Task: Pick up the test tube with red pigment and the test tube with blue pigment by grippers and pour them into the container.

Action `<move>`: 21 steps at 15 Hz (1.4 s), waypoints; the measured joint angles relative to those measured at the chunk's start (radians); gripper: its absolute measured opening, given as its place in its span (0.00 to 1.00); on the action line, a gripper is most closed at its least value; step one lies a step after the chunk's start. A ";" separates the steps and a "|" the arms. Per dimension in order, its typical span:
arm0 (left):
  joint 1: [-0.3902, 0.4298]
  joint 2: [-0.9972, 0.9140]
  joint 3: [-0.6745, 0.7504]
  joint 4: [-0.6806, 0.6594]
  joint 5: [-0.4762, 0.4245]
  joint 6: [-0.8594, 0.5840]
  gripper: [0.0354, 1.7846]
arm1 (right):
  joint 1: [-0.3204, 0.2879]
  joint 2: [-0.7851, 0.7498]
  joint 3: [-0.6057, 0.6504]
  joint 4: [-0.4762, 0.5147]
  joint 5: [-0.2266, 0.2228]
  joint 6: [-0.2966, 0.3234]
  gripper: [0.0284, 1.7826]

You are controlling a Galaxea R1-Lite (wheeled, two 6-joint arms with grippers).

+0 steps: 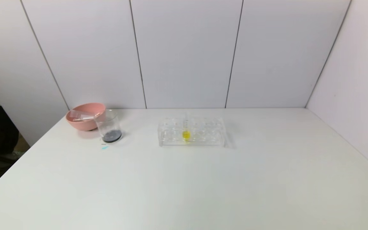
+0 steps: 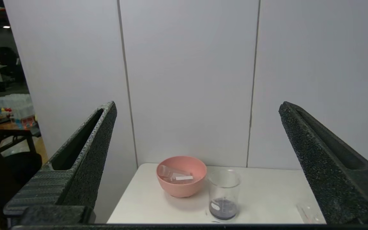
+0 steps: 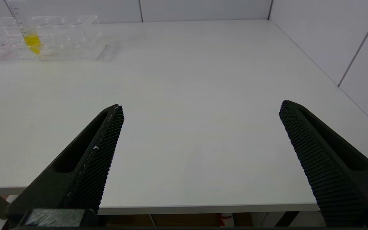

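The container, a clear glass beaker [image 1: 109, 126] with dark purple liquid at its bottom, stands at the table's far left next to the pink bowl; it also shows in the left wrist view [image 2: 224, 197]. No tube with red or blue liquid is in view. Clear empty tubes [image 2: 172, 174] lie in the pink bowl. My left gripper [image 2: 196, 110] is open and empty, held back from the table's near left edge, facing the bowl and beaker. My right gripper [image 3: 201, 110] is open and empty, at the table's near edge. Neither gripper shows in the head view.
A pink bowl [image 1: 85, 116] sits at the far left, also seen in the left wrist view [image 2: 181, 176]. A clear tube rack [image 1: 192, 131] stands mid-table with one yellow-liquid tube [image 1: 186, 135]; the rack shows in the right wrist view [image 3: 43, 36]. A small blue smear [image 1: 104, 147] lies before the beaker.
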 joint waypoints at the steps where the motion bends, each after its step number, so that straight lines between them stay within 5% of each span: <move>1: -0.001 -0.070 0.029 0.018 -0.020 -0.010 1.00 | 0.000 0.000 0.000 0.000 0.000 0.000 1.00; 13: -0.160 -0.540 0.040 0.450 -0.051 -0.054 1.00 | 0.000 0.000 0.000 0.000 0.000 0.000 1.00; 18: -0.175 -0.636 0.307 0.362 0.039 0.037 1.00 | 0.000 0.000 0.000 0.000 0.000 0.000 1.00; 21: -0.176 -0.645 0.451 0.462 0.089 0.063 1.00 | 0.000 0.000 0.000 0.000 0.000 0.000 1.00</move>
